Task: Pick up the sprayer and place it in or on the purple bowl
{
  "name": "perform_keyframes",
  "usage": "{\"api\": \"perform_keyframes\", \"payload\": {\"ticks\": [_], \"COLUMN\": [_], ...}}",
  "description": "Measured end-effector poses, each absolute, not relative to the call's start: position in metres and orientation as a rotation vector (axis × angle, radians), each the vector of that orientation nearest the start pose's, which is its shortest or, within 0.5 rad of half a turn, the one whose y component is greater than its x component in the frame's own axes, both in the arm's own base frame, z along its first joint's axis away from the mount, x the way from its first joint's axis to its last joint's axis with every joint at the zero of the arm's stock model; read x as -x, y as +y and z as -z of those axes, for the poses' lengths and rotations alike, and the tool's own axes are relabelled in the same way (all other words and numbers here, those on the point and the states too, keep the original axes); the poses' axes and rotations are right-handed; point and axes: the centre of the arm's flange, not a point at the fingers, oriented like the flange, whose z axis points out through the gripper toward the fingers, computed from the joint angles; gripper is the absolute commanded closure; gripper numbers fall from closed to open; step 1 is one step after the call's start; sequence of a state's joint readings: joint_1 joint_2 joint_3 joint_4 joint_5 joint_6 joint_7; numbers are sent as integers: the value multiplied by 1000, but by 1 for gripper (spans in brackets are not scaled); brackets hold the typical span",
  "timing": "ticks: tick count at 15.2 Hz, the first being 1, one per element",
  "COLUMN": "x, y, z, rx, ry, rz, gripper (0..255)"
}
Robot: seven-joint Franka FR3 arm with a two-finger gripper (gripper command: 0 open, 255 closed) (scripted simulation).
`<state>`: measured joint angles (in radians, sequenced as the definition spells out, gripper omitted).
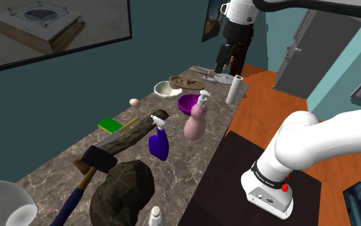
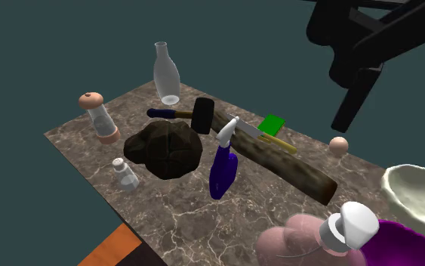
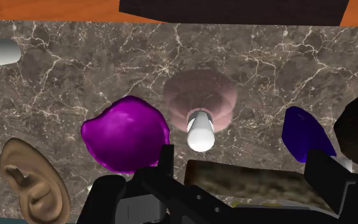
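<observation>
The sprayer (image 1: 158, 139) (image 2: 222, 168) (image 3: 302, 132) is a dark blue bottle with a white trigger head. It stands upright on the marble table beside a bark-covered log (image 1: 131, 135). The purple bowl (image 1: 188, 103) (image 2: 404, 246) (image 3: 125, 135) sits further along the table, with a pink pump bottle (image 1: 195, 121) (image 3: 199, 97) between it and the sprayer. My gripper (image 1: 229, 64) (image 2: 346, 98) (image 3: 241, 167) hangs high above the table, open and holding nothing. It is apart from the sprayer, and the log lies below its fingers.
Around the sprayer lie a dark rock (image 1: 124, 189), a hammer (image 1: 90, 172), a green block (image 1: 110, 125) and an egg (image 1: 134, 101). A white bowl (image 1: 167, 88), an ear-shaped piece (image 3: 31, 181) and a white cylinder (image 1: 235, 88) stand past the purple bowl. Bottles and shakers (image 2: 125, 174) crowd the other end.
</observation>
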<state>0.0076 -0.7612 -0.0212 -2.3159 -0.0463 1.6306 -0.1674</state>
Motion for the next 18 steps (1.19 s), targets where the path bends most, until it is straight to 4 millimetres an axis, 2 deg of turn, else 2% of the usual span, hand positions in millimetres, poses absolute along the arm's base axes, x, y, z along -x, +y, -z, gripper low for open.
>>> {"api": "perform_keyframes", "payload": {"ticks": [3, 18], "x": [-328, -398], "y": [0, 143], "z": [-600, -481], "rx": [3166, 3153], "ry": [-253, -233], "rz": [111, 56], "gripper": [0, 0]}}
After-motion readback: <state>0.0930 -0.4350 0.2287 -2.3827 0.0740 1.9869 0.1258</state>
